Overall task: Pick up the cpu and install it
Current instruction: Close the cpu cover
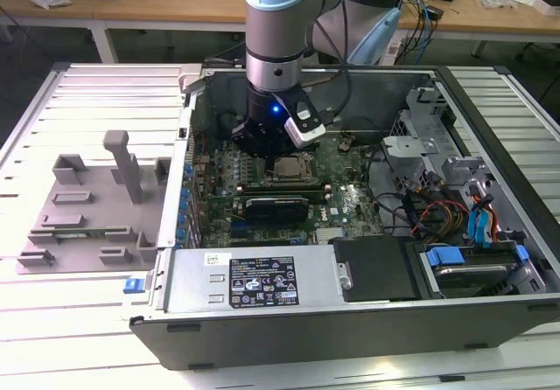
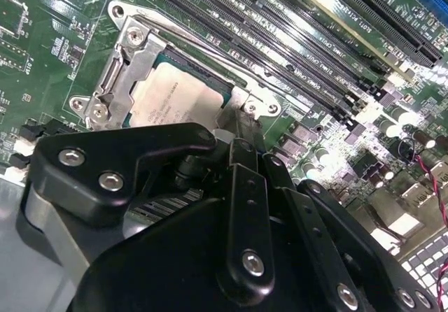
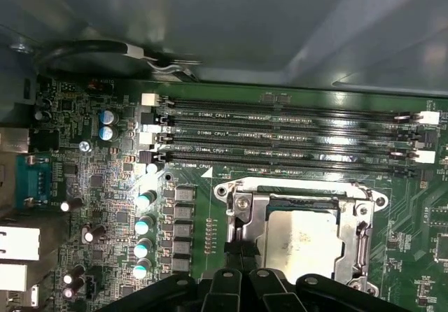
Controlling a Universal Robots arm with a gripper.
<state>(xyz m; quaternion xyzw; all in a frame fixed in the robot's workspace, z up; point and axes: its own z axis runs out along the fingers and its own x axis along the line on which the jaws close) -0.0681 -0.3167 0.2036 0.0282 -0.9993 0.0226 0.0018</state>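
Note:
The cpu [image 3: 302,238] lies flat in the motherboard socket, its pale metal top showing inside the silver socket frame [image 3: 364,245]. In the second wrist view the cpu [image 2: 175,102] sits just beyond my black gripper [image 2: 239,136]. My gripper [image 3: 241,254] hangs low at the socket's edge, fingers shut together with nothing seen between them, beside the chip rather than around it. In the exterior view the arm reaches down into the open computer case [image 1: 490,128], with the gripper [image 1: 273,152] just above the cpu [image 1: 287,170].
Long memory slots [image 3: 280,133] run beside the socket. A grey plastic fixture tray [image 1: 79,215] lies outside the case on the exterior view's left. A power supply [image 1: 254,281] and drive bays [image 1: 464,268] line the case's near side; cables crowd the exterior view's right.

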